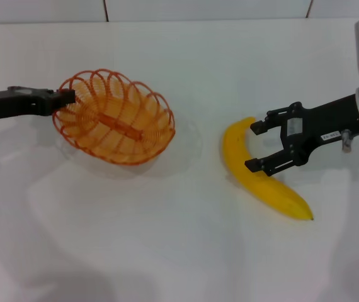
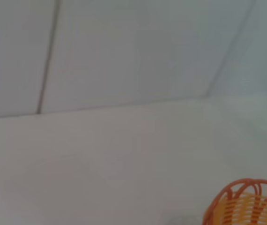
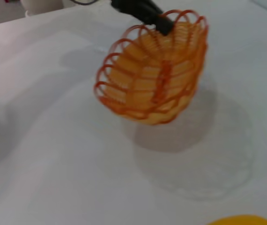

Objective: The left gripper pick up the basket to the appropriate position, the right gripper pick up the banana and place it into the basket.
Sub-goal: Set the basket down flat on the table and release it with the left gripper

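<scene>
The left gripper (image 1: 66,97) pinches the rim of the basket (image 1: 114,117) at its left end and holds it tilted above the white table (image 1: 167,251); the right wrist view shows its shadow apart beneath it. The banana (image 1: 258,173) lies on the table to the right of the basket. The right gripper (image 1: 254,146) is at the banana's middle, fingers spread, both over its right side

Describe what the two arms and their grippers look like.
The left gripper is a slim plain black claw on a black arm, a thin dark cable looping below it. The right gripper is black with an open-frame linkage and small white labels, on a black arm with a white-grey body.
</scene>
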